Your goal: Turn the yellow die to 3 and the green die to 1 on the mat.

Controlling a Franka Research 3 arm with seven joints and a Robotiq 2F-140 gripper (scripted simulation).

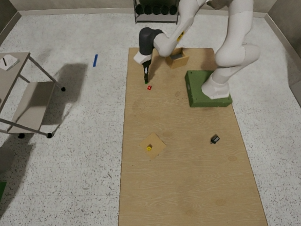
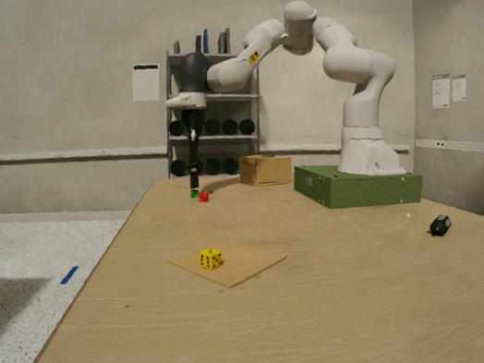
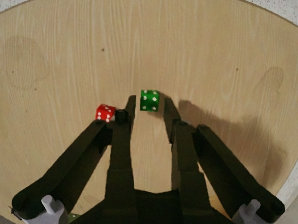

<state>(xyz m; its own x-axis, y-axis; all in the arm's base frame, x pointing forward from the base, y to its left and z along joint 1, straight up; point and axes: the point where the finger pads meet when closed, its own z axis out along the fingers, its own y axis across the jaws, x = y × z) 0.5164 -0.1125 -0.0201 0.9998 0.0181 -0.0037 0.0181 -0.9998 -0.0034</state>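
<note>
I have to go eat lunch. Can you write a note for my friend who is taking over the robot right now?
Gripper: partly open, holding nothing, poised over the green die, fingers either side of it.
Green die: on the bare table, off the mat, close to the red die.
Yellow die: flat on the mat; top number too small to read.
Left: turn green to 1, move it to the mat, check yellow shows 3. Don't bump red.
</note>
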